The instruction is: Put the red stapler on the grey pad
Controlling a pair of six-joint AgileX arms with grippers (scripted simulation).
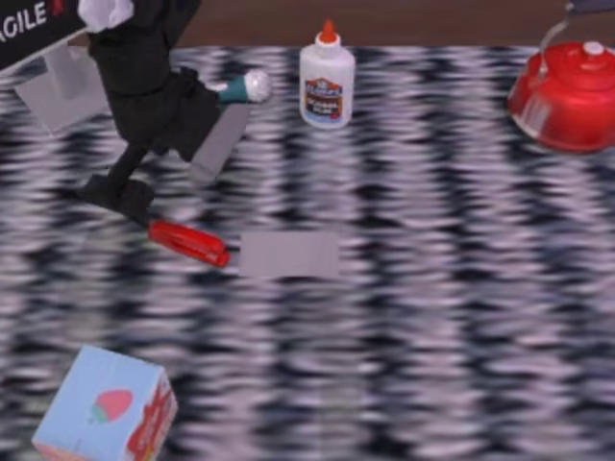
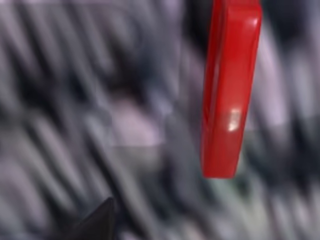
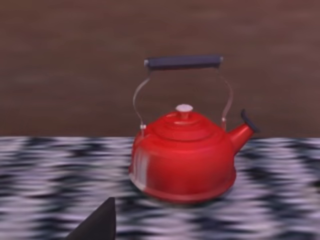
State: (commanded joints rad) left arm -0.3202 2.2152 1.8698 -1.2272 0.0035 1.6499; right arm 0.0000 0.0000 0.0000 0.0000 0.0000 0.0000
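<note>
Glossy red stapler (image 1: 188, 242) slanting down toward the right in the top view, not held, the left gripper open just behind its left end. Right tip just beside the left edge of the grey pad (image 1: 289, 254), not on it (whether the stapler rests on the cloth cannot be told). Seen close in the left wrist view as a long red bar (image 2: 230, 90) above the blurred black-and-white patterned table (image 1: 432, 336), with a dark gripper finger (image 2: 97, 222) at the frame's edge. Grey pad flat and bare near the table's middle. Behind it, a white glue bottle (image 1: 327, 77) with an orange cap, upright. Far right, a round red kettle (image 1: 567, 96) with a dark handle, in the middle of the right wrist view (image 3: 185, 155). Near front left, a light-blue carton (image 1: 106, 408) with a strawberry printed on it. Right gripper out of the top view; only one dark finger tip (image 3: 97, 222) visible in its own wrist view, so its hold cannot be told.
</note>
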